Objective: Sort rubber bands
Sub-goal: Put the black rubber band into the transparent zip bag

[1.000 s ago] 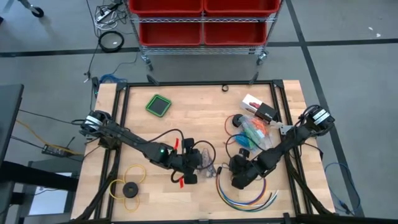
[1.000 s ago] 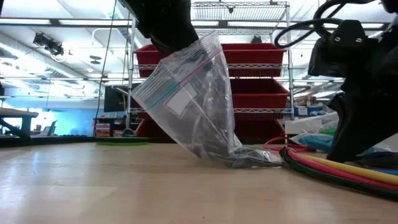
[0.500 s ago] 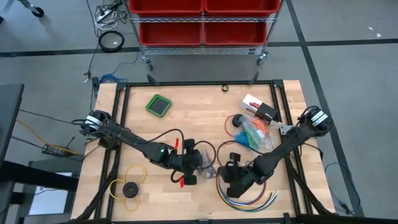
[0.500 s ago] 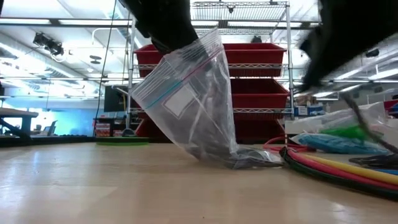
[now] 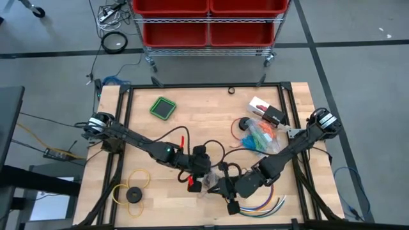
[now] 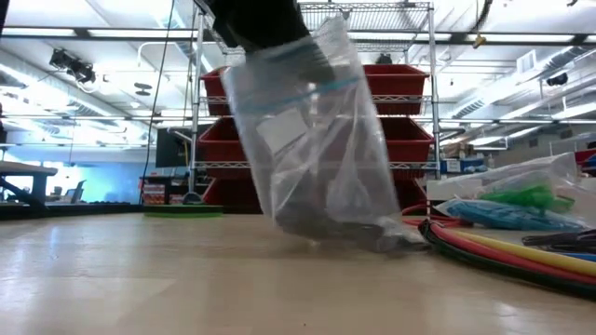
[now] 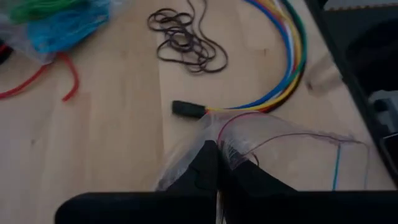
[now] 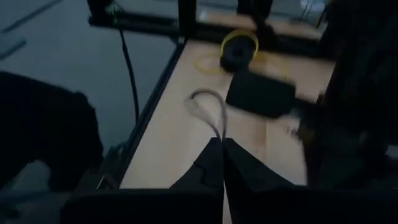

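A clear zip bag with dark bands in its bottom stands near the table's near edge, its bottom on the table. My left gripper is shut on its top. A heap of dark purple rubber bands lies on the wood beside the bag. My right gripper is up off the table just right of the bag, pointing toward the table's left near corner, shut on a thin rubber band. Bunches of green, orange and blue bands lie in clear bags at the right. My left gripper pinches the bag's open top edge, by the red zip line, between its two fingers, coming slanting down from the table's left. The bag hangs below the fingers, nearly upright, with its bottom on the table. My right gripper pinches one thin band at its fingertips. The band's loop sticks out beyond the fingers, clear of the table.
Long multicoloured cables curve along the near edge at the right. A yellow ring with a black disc lies at the near left, a green square pad at the far left. A rack of red bins stands beyond the far edge.
My right gripper has risen from the table by the cables and gone left toward the bag, tipping up and rolling, with a thin band trailing from it. My left gripper has turned, swinging the bag's top toward the right. The bag now stands more upright, bottom still on the table.
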Controlling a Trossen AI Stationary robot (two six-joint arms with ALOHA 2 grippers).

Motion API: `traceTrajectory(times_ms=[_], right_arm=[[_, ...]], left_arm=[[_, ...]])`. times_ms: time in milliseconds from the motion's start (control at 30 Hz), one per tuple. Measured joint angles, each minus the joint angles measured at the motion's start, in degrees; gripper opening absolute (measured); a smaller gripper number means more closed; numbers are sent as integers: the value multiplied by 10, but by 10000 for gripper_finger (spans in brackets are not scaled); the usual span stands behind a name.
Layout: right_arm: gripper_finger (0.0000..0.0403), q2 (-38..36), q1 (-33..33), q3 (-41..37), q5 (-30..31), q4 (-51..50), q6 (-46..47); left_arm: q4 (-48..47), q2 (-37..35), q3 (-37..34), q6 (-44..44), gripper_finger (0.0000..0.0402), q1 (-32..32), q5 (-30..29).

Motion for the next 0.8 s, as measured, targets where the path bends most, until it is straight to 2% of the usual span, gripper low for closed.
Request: traceTrajectory(times_ms=[300, 600, 800], right_arm=[[0, 1, -20, 0, -37, 90, -63], [0, 20, -33, 2, -64, 151, -84], [0, 30, -38, 3, -56, 94, -74]], left_arm=[[31, 0, 0, 13, 10, 12, 60], [53, 0, 0, 15, 10, 14, 84], [48, 0, -1, 13, 10, 15, 99]])
